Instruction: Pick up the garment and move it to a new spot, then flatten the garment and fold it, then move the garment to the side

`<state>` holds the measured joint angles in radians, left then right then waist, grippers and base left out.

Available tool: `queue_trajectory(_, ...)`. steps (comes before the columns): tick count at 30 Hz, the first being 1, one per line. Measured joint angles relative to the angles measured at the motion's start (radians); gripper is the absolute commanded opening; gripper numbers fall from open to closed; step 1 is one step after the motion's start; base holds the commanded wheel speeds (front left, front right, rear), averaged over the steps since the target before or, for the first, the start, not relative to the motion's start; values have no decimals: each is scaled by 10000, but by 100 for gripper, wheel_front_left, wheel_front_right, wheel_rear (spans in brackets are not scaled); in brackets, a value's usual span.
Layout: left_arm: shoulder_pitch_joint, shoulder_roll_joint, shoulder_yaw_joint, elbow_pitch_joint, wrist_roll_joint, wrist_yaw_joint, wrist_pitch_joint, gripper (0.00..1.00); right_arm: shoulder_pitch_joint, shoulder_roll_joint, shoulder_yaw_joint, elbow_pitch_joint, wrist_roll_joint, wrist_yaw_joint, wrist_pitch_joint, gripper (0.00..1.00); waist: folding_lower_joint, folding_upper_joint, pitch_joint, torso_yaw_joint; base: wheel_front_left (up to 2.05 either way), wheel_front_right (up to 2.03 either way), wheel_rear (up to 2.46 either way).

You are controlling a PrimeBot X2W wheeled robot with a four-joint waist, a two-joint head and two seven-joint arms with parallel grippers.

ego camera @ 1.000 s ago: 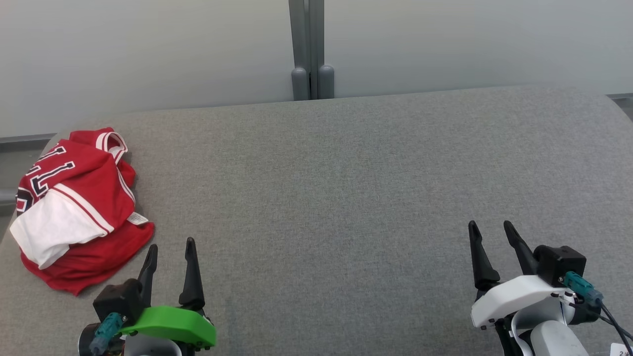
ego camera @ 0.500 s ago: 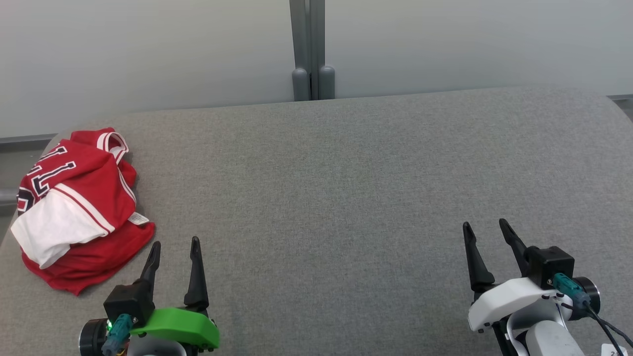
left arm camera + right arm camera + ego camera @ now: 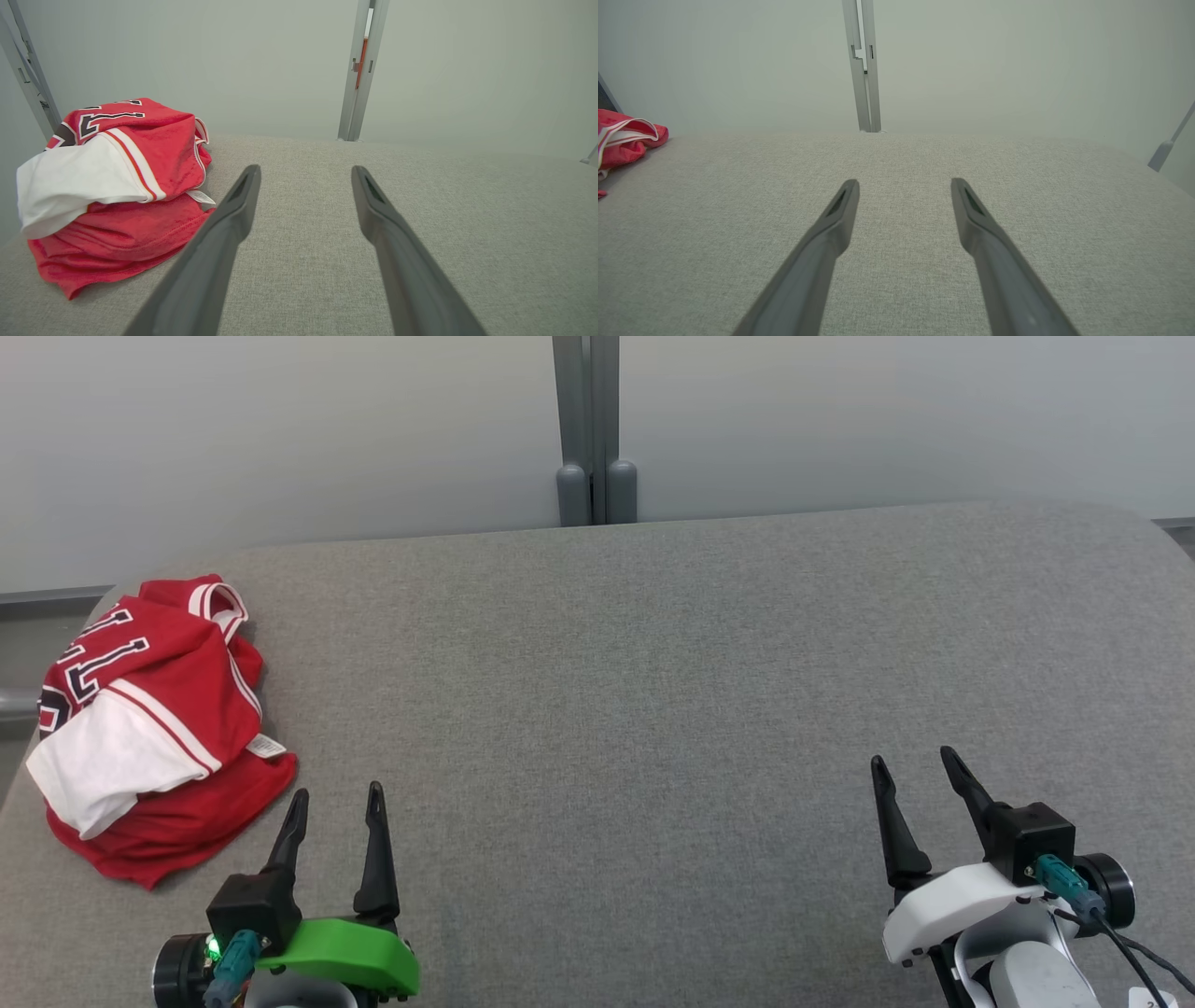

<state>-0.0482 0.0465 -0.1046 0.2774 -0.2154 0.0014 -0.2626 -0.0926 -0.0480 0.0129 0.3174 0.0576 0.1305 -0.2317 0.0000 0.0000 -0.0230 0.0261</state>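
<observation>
Pick-up not yet begun: the crumpled garment (image 3: 149,728) lies at the bench's (image 3: 653,709) left edge, and the nearby left pincer (image 3: 338,791) (wide and empty, like the right pincer (image 3: 913,756)) should reach for it.

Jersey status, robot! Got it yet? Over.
Left gripper open, empty. Right gripper open, empty. Red jersey crumpled, untouched, left end of gray padded surface. Nothing in the way.
</observation>
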Motion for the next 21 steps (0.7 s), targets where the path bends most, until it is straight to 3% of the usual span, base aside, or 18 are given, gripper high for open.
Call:
queue_trajectory(12, -2, 2, 8, -15, -393, 31, -15, 100, 16, -4, -48, 2, 27, 0, -6, 100, 0, 0, -22, 233, 0, 0, 0)
queue_trajectory(21, -25, 4, 13, 31, -230, 79, -15, 100, 101, -8, -146, -128, -13, 0, -19, 100, 0, 0, -16, 1313, 0, 0, 0)
